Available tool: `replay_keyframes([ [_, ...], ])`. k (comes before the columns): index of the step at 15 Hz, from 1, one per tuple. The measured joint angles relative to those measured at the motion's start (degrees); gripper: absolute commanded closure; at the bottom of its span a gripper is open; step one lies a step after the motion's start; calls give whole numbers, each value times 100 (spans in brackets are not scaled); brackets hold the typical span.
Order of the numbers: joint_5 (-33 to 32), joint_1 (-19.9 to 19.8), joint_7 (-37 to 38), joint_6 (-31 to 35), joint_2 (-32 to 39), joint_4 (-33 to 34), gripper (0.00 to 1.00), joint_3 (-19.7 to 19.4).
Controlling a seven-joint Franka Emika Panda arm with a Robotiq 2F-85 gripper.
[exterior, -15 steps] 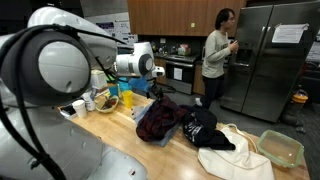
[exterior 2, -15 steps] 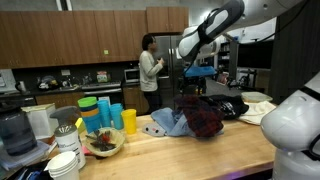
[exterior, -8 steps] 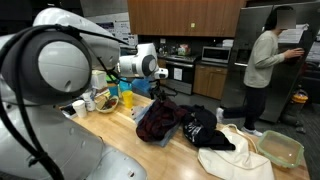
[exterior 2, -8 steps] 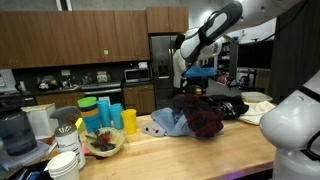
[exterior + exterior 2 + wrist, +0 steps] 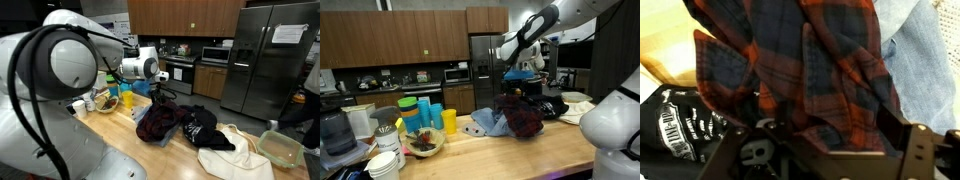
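Lowered my arm since before; jaws spread wide, straddling plaid shirt (image 5: 810, 70), nothing pinched. Shirt lies bunched on desk (image 5: 470, 150) beside black tee (image 5: 680, 125), long axis top-to-bottom in wrist view.

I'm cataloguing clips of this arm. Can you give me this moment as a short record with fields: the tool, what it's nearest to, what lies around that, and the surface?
tool: open, jaws wide apart, low over a pile of clothes
nearest thing: plaid shirt, red and navy, crumpled, directly under the jaws; contact cannot be told
beside it: black printed T-shirt on one side, light blue garment on the other
further along: cream cloth, green container
surface: wooden counter
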Motion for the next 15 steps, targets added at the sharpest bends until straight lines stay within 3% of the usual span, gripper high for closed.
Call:
replay_keyframes([
  [4,2,1,32,0,58,0,56,-1],
  [8,3,4,38,0,66,2,90,-1],
  [10,4,11,39,1,66,6,95,0],
  [15,6,135,39,4,18,101,85,17],
])
